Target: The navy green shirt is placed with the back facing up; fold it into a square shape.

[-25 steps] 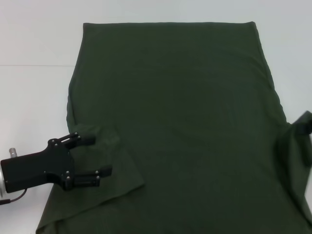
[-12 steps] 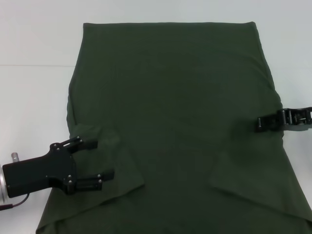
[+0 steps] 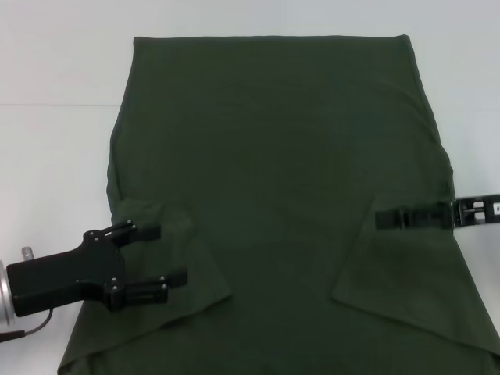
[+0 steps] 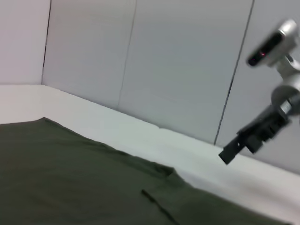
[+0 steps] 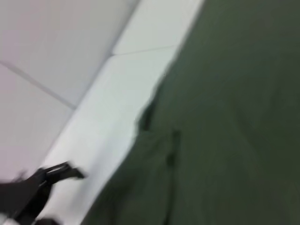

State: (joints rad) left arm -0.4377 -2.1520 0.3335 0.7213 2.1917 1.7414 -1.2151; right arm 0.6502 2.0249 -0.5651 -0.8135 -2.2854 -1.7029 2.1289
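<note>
The right gripper [image 3: 378, 219] has slid further in over the navy green shirt [image 3: 273, 172], jaws opening; both sleeves lie folded inward. The left gripper [image 3: 168, 255] hovers, jaws spread, over the left sleeve.

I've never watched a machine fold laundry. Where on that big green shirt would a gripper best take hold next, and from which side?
Probably the long side edges of the navy green shirt, each gripper coming in from its own side. Both sleeves already lie folded inward, leaving thin straight edges flat on the white table. The left gripper is open over the left sleeve; the right gripper hovers near the right edge.
</note>
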